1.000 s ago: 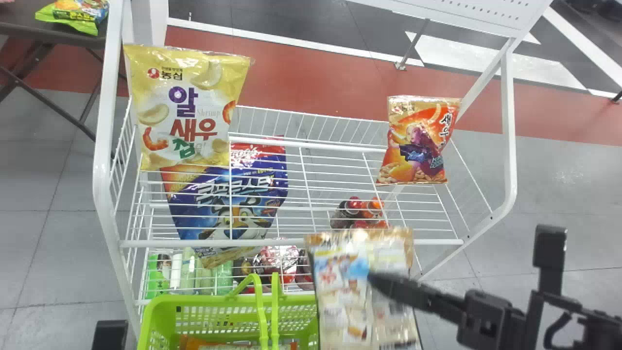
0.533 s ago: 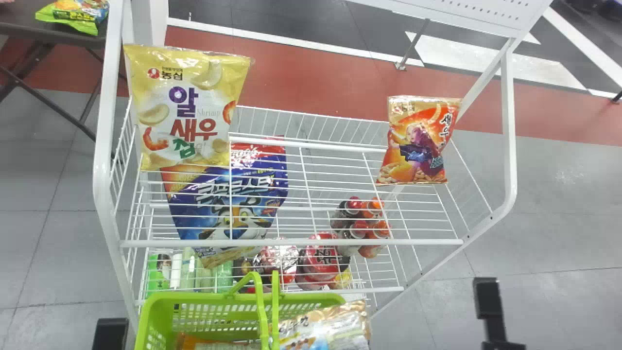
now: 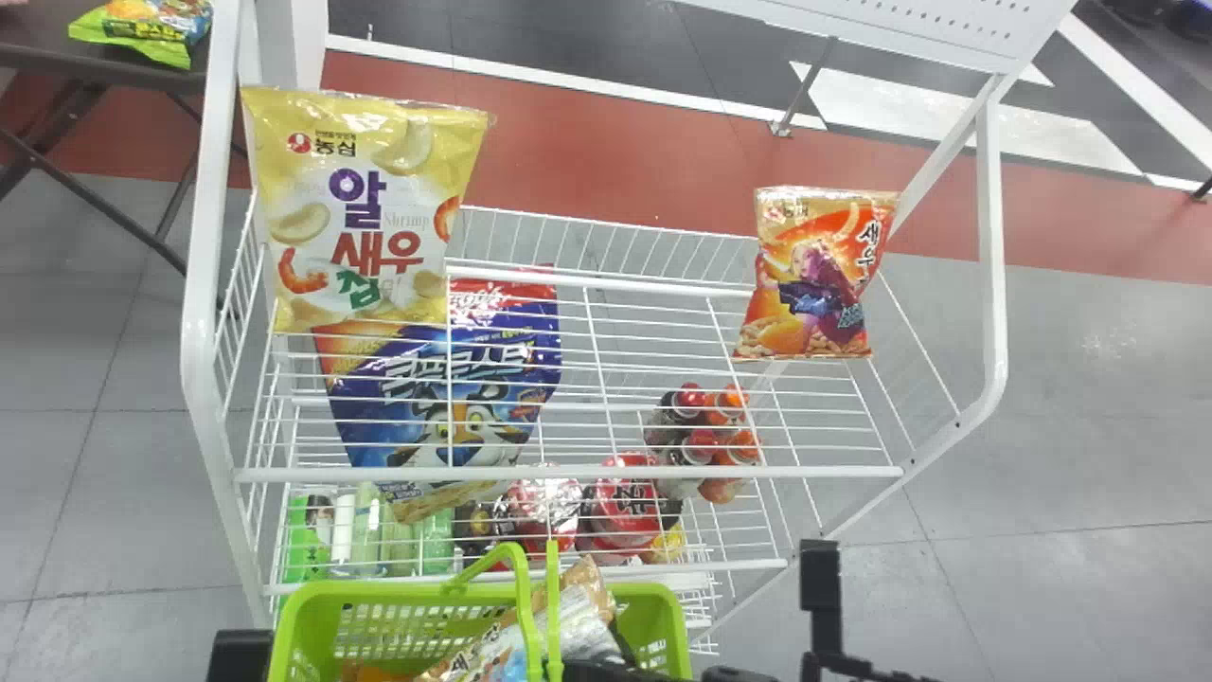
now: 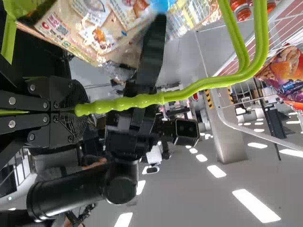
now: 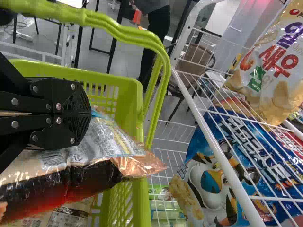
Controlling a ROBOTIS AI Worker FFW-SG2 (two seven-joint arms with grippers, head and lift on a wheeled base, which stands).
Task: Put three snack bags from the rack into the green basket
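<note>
Head view: the right gripper point(image 3: 606, 671), at bottom centre, has a bag point(image 3: 578, 620) over the basket point(image 3: 317, 606), below the rack point(image 3: 568, 472) with its yellow bag point(image 3: 369, 213) upper left. Left wrist view: the left gripper point(image 4: 80, 111), left of centre, is closed round the handle point(image 4: 189, 90). Right wrist view: the right gripper point(image 5: 90, 113), at left, pinches the bag's edge
</note>
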